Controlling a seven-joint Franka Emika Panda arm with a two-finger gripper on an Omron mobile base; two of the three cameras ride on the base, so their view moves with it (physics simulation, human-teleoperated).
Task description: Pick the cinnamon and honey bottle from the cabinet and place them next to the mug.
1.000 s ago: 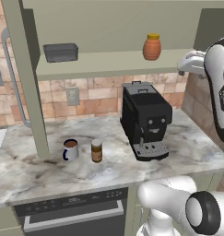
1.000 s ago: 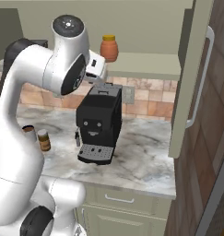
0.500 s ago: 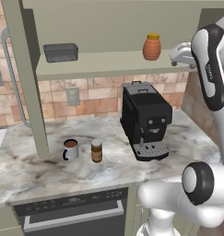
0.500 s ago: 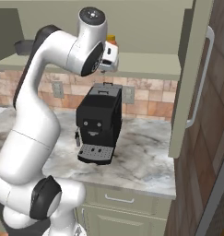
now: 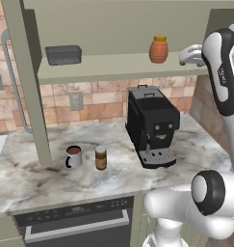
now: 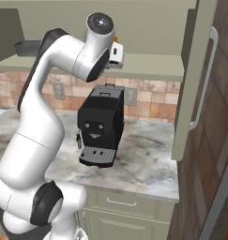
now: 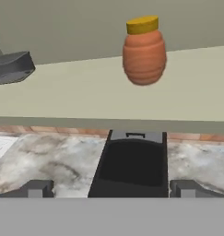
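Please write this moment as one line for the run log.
phase: reaching for honey bottle | end effector: open, empty | honey bottle: on cabinet shelf | cinnamon: beside mug

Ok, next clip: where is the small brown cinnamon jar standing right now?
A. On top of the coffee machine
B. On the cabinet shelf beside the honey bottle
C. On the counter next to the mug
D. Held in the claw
C: the cinnamon stands upright on the marble counter just right of the mug, while the honey bottle is on the cabinet shelf.
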